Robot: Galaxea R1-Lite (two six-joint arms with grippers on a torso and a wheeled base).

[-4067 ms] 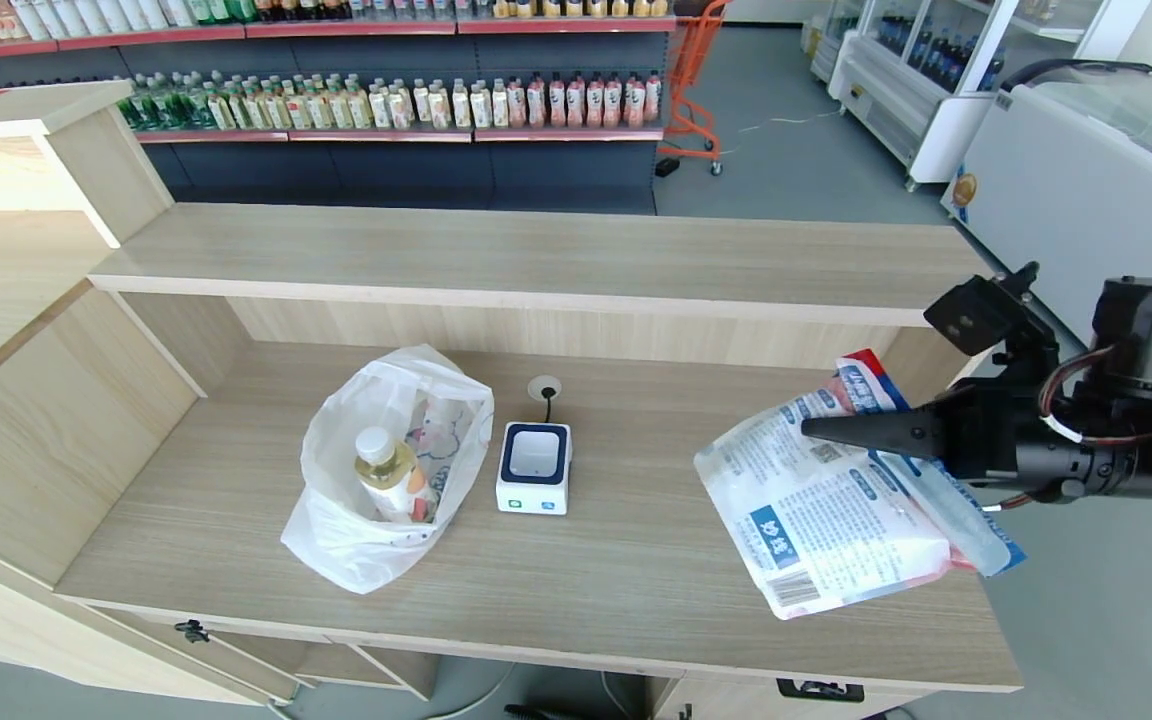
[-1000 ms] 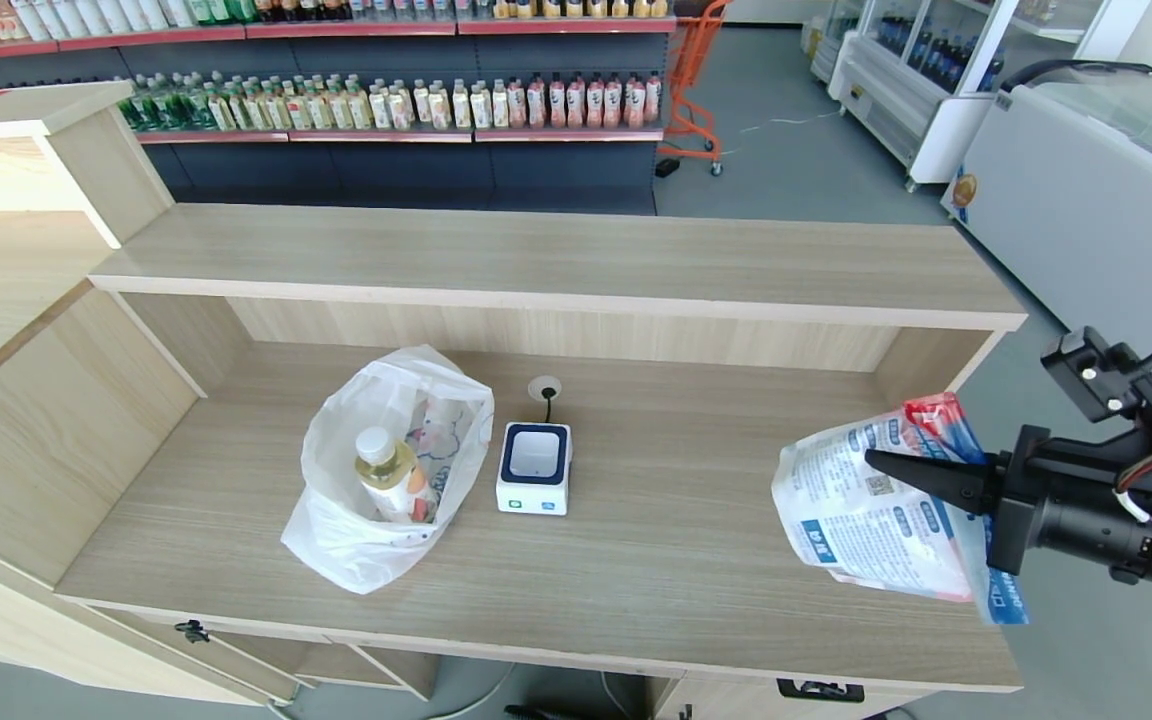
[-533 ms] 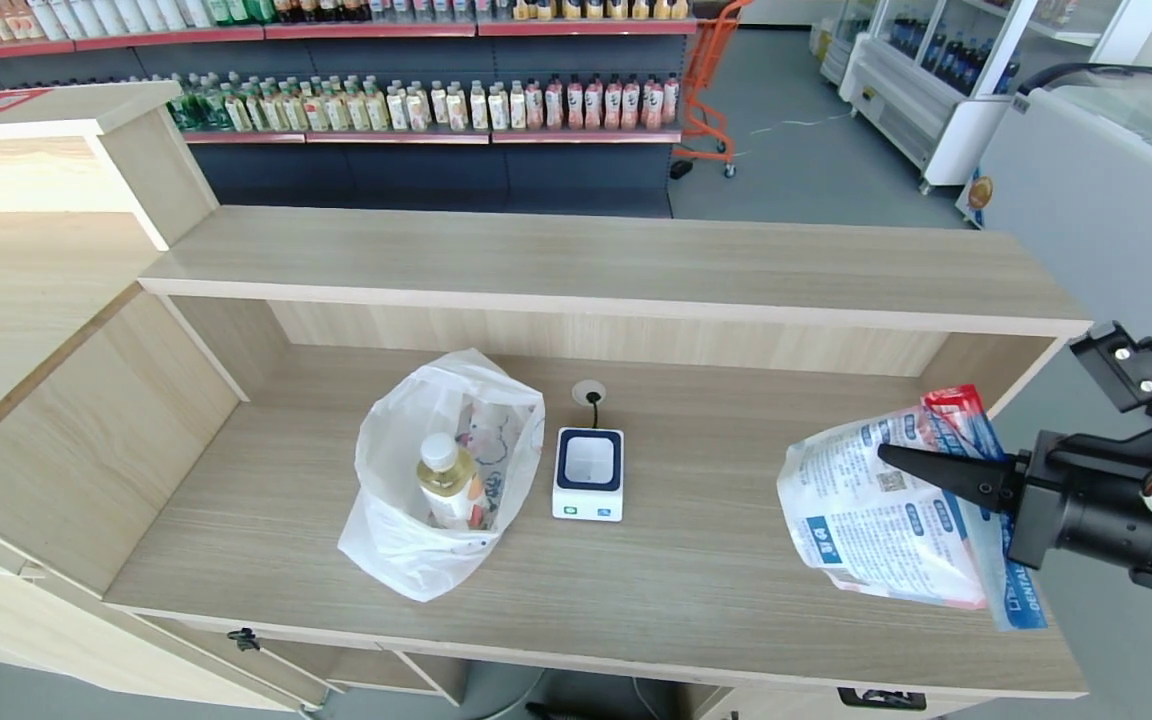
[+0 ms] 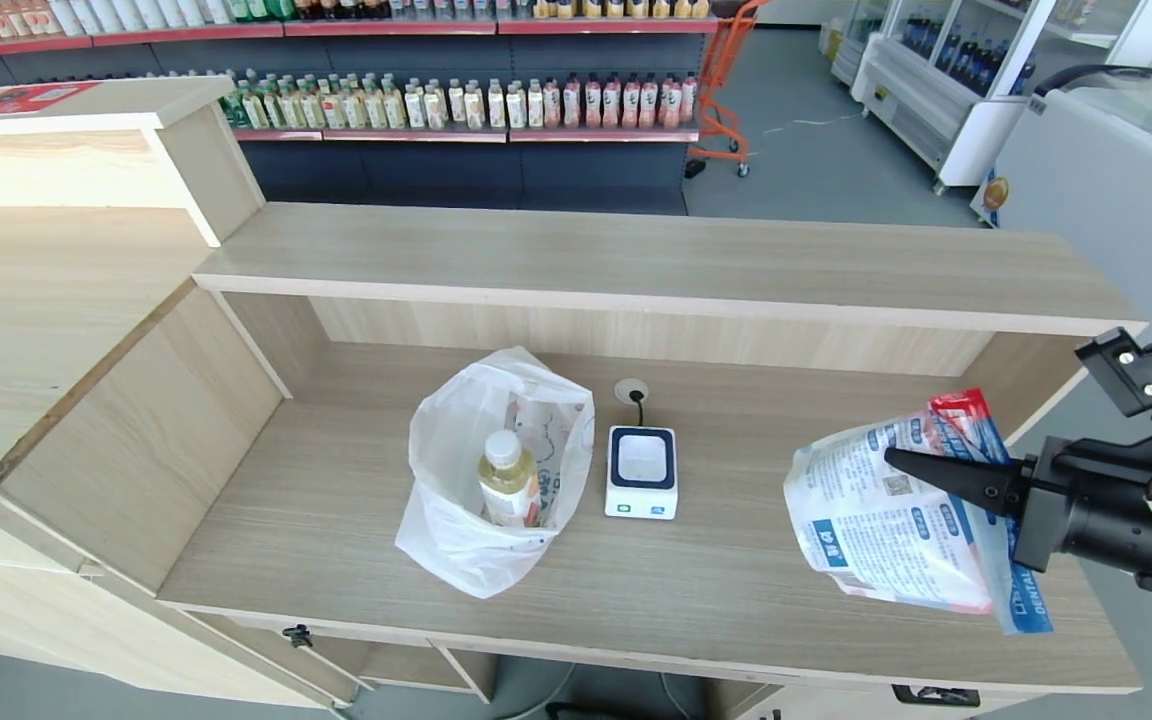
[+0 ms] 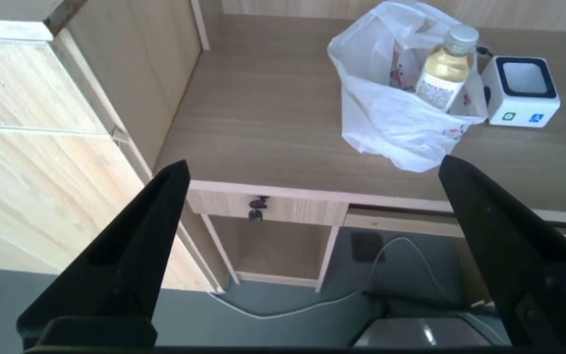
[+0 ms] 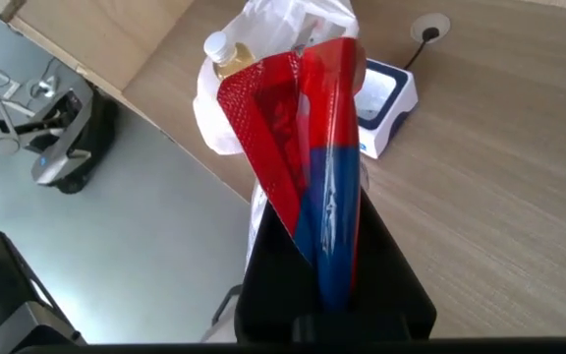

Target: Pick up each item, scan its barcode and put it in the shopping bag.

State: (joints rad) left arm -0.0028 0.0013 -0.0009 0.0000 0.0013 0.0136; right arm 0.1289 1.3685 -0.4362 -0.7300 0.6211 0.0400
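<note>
Done: capped tea bottle [image 4: 508, 488] sits in white plastic shopping bag [image 4: 444, 545], frame centre | Now: my right gripper [image 4: 911, 465] clamped on white-blue printed pouch [image 4: 866, 530], frame right | To do, I judge: scan on white box scanner [image 4: 642, 470], bag it.

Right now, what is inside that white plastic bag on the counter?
The bag holds an upright bottle with a white cap. Its lower part, and anything lying underneath it, are covered by the plastic.
</note>
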